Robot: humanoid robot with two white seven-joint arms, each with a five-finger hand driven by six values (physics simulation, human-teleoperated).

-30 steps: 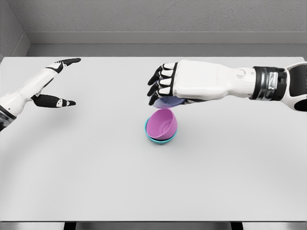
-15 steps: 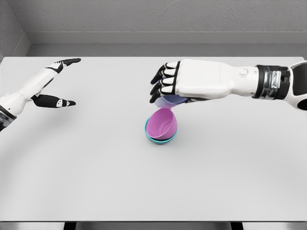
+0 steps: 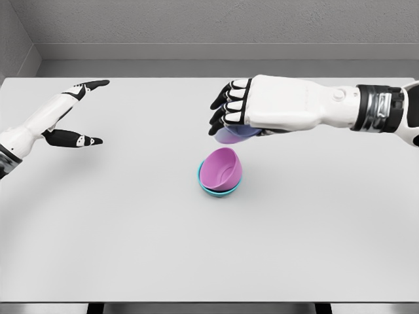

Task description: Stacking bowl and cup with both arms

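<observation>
Cup (image 3: 234,135), pale purple, sits in the curled fingers of the right hand (image 3: 262,108), above a pink bowl (image 3: 221,169) nested in a teal bowl (image 3: 216,188) on the tabletop (image 3: 131,229). Left hand (image 3: 72,121) hovers open and empty, far left.

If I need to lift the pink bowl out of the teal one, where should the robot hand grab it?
Pinch the pink bowl at its raised far rim, coming from above. It sits tilted inside the teal bowl, so that edge stands clear while its near edge is nested. The right robot hand, holding a purple cup, is busy; the left is open.
</observation>
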